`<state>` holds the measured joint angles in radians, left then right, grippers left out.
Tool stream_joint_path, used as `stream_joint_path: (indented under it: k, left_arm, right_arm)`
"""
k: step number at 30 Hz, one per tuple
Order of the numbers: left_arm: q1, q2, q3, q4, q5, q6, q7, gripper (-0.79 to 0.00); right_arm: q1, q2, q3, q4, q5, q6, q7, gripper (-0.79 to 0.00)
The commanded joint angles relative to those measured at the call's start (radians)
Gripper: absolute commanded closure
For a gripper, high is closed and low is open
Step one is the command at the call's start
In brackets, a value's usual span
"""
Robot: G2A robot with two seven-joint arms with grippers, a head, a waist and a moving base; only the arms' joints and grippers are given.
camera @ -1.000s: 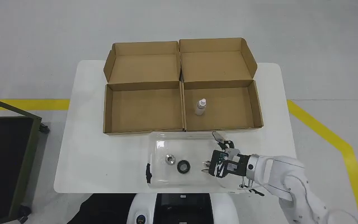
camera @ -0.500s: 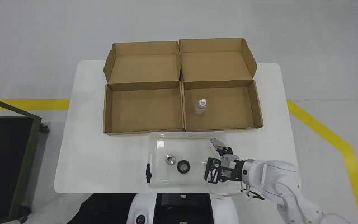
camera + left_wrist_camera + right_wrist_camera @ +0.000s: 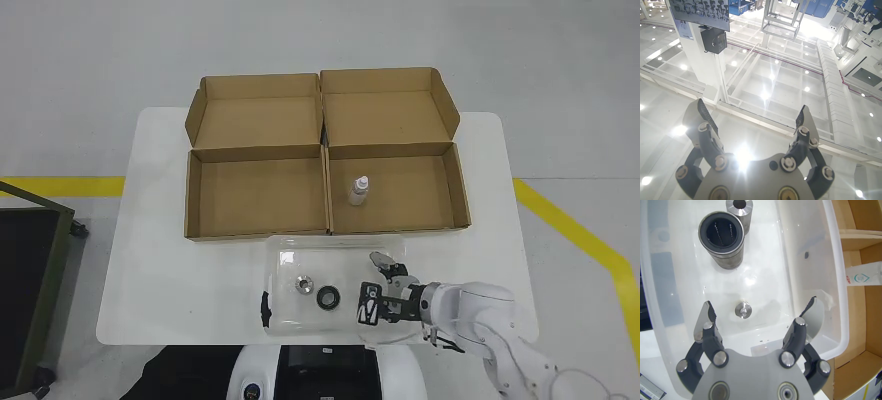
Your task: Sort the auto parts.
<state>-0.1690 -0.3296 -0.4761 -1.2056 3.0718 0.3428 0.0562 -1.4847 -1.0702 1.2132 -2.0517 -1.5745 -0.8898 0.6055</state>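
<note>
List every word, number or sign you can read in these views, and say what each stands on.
White bottle in the cardboard box: red print and a teal emblem, too small to read.
Blue banners overhead: white print, blurred.
None reads clearly.

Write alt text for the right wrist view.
The right end effector hangs open over a clear plastic bin, above a small upright metal pin. Farther in stand a black-lined cylindrical bearing and a steel sleeve; a cardboard box lies beside the bin.
</note>
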Motion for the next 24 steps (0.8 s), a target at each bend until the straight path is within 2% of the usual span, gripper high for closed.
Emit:
stream_joint_path:
  k: [1,5,10,12,13,18,22,24]
  left_arm:
    - [0.000,0.000,0.000,0.000,0.000,0.000,0.000,-0.785]
    - [0.000,0.000,0.000,0.000,0.000,0.000,0.000,-0.785]
    - [0.000,0.000,0.000,0.000,0.000,0.000,0.000,-0.785]
    - [0.000,0.000,0.000,0.000,0.000,0.000,0.000,-0.785]
    - [0.000,0.000,0.000,0.000,0.000,0.000,0.000,-0.785]
    - [0.000,0.000,0.000,0.000,0.000,0.000,0.000,-0.785]
    - [0.000,0.000,0.000,0.000,0.000,0.000,0.000,-0.785]
    - [0.000,0.000,0.000,0.000,0.000,0.000,0.000,-0.785]
  right_arm:
    - [0.004,0.000,-0.006,0.004,0.000,-0.002,0.008,-0.699]
    - [0.013,0.002,-0.022,0.010,-0.007,-0.010,0.028,-0.690]
    - [0.020,0.004,-0.034,0.016,-0.017,-0.011,0.053,-0.597]
    - [0.023,0.005,-0.038,0.019,-0.018,-0.010,0.059,-0.496]
    - [0.025,0.005,-0.040,0.020,-0.021,-0.016,0.064,-0.391]
    - [0.032,0.008,-0.050,0.027,-0.022,-0.025,0.073,-0.317]
    - [0.036,0.010,-0.058,0.026,-0.016,-0.035,0.068,-0.188]
    - [0.039,0.010,-0.063,0.021,-0.012,-0.037,0.065,-0.092]
